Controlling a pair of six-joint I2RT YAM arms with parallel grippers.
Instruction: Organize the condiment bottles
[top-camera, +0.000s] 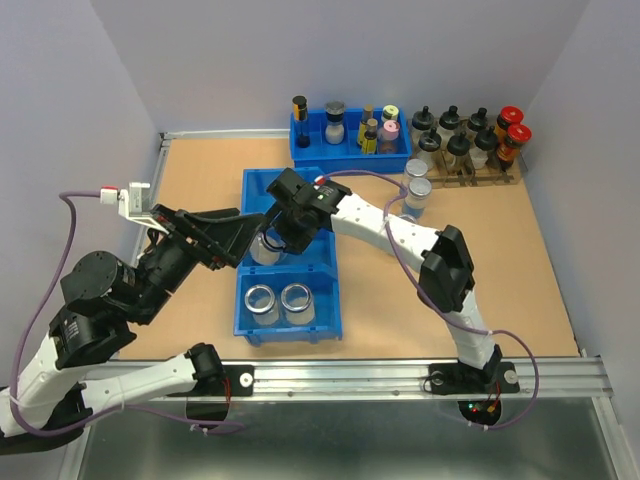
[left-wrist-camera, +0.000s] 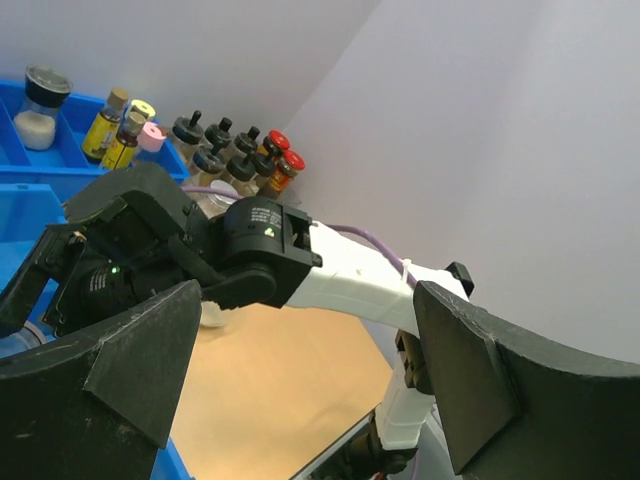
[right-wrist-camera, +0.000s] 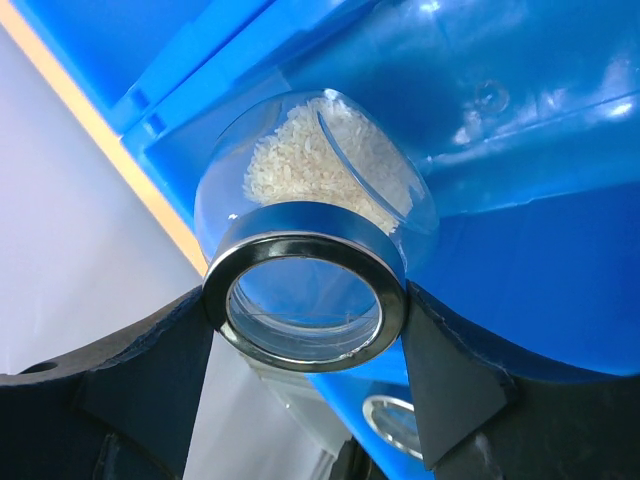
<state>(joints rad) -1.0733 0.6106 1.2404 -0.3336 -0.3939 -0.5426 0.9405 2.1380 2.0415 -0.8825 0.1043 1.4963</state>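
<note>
My right gripper (top-camera: 272, 238) is shut on a clear glass jar (top-camera: 264, 250) with a silvery rim, holding it over the middle of the blue tray (top-camera: 290, 335). In the right wrist view the jar (right-wrist-camera: 305, 300) is gripped at its rim between both fingers, tilted, with white grains inside. Two more jars (top-camera: 262, 303) (top-camera: 297, 300) stand in the tray's front compartment. Two jars with pale lids (top-camera: 418, 168) (top-camera: 416, 191) stand on the table behind the right arm. My left gripper (top-camera: 238, 238) (left-wrist-camera: 310, 370) is open and empty, just left of the held jar.
A blue bin (top-camera: 350, 150) of small spice bottles stands at the back. A wooden rack (top-camera: 470, 165) of black- and red-capped bottles stands at the back right. The right arm (left-wrist-camera: 350, 285) crosses in front of the left wrist camera. Walls close in on three sides.
</note>
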